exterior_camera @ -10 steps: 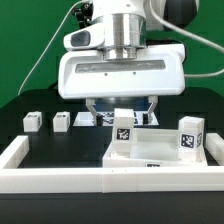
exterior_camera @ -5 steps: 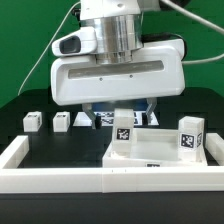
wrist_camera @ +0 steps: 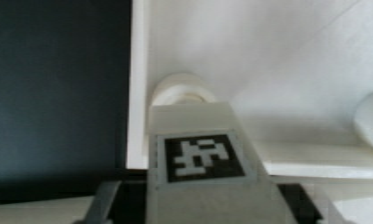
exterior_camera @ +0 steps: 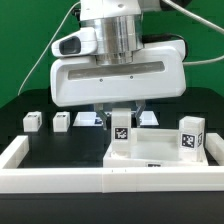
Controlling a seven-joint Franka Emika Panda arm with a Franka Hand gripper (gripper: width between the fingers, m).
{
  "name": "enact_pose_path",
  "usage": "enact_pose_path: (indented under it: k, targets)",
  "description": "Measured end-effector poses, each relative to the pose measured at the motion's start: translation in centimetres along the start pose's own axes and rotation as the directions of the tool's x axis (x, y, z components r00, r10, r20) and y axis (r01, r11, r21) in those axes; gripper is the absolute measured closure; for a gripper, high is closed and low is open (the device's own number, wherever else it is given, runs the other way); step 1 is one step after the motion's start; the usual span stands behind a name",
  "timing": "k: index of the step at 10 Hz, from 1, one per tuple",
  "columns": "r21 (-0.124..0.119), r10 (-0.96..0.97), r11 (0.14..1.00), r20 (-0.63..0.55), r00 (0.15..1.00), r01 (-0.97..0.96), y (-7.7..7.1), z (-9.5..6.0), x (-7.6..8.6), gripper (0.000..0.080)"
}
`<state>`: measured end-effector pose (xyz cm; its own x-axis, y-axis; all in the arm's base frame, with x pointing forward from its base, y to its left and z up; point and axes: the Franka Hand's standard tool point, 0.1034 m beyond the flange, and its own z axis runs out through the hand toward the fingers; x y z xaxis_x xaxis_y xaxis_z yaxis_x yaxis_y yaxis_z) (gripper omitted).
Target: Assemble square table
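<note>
Clearly closing on the white tagged table leg (exterior_camera: 121,133) with the claw (exterior_camera: 121,120) — mid-frame, upright on the square tabletop's (exterior_camera: 160,152) lower-left corner. Probably light, hard, smooth — best held by its flat sides.

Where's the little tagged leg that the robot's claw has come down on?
In the exterior view, the leg stands upright at the table top's corner on that view's left, straddled by the gripper.

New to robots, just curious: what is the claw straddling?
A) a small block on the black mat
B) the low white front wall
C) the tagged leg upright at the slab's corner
C: the gripper sits astride the upright leg at the slab corner, in both views.
</note>
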<state>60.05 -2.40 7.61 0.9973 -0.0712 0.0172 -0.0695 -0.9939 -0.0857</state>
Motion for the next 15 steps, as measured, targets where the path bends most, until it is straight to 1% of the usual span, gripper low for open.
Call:
enact_pose_path:
  k: [6, 7, 8, 10, 13, 15]
  targets:
    - [0.002, 0.025, 1.000, -0.004, 1.000, -0.025, 0.0, 0.0, 0.0, 0.0506]
    - [0.001, 0.115, 0.993, -0.033, 0.993, -0.115, 0.0, 0.1, 0.2, 0.0506]
    - [0.008, 0.214, 0.977, -0.051, 0.976, -0.213, 0.0, 0.1, 0.1, 0.0506]
    - [0.036, 0.410, 0.912, -0.076, 0.909, -0.409, -0.3, 0.1, 0.3, 0.0506]
    - [0.075, 0.641, 0.767, -0.068, 0.764, -0.637, -1.2, 0.2, 0.5, 0.0506]
    - [0.097, 0.791, 0.611, -0.044, 0.610, -0.785, -2.2, 0.4, 0.4, 0.0506]
